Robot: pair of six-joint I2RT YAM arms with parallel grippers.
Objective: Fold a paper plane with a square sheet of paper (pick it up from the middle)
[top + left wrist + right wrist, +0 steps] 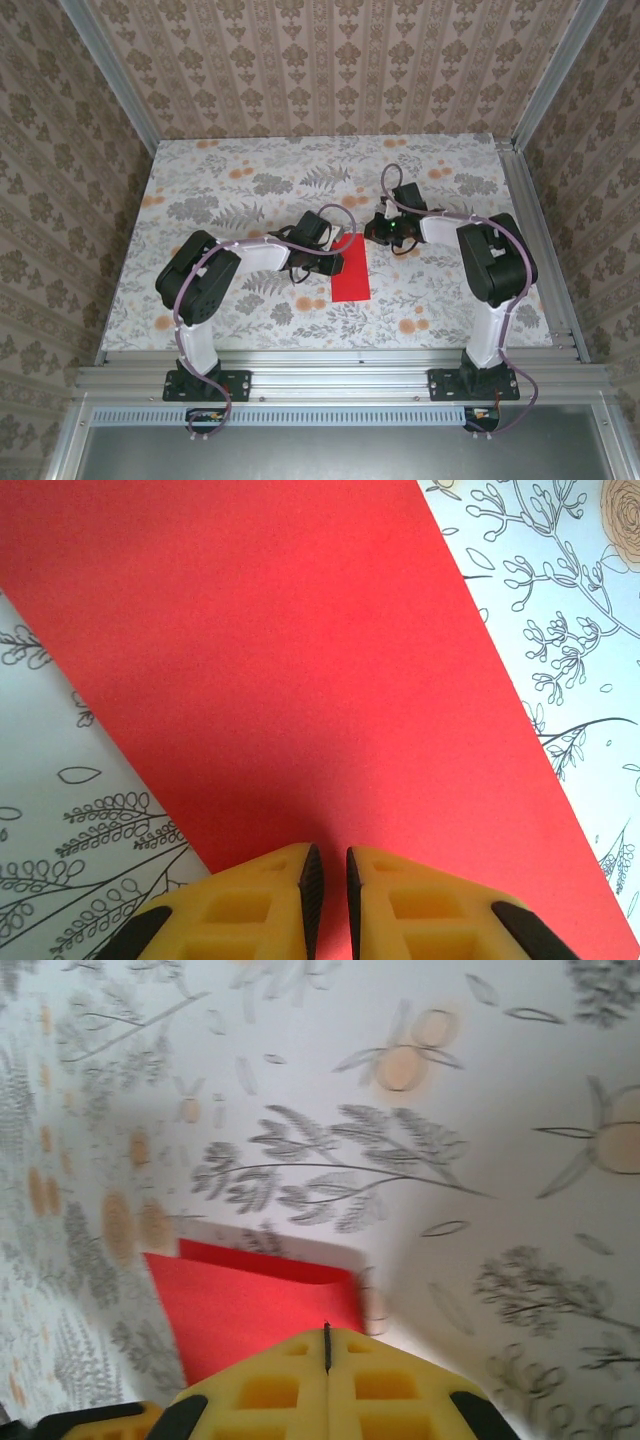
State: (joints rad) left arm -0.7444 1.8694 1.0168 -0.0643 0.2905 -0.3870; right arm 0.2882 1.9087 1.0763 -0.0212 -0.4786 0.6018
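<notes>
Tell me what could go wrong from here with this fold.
1. At the right claw, the folded red paper shows two layers whose edges do not line up; creasing now may lock in a skewed fold.
2. The left claw sits low over the paper with its jaws nearly together; sliding could drag or wrinkle it.
3. The paper lies flat on the floral table, so regrasping an edge may be hard.

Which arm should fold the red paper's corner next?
Probably right. The right gripper, shut, sits at the paper's far end, where the layers gape. The left gripper is over the paper further along, better for holding it down.
</notes>
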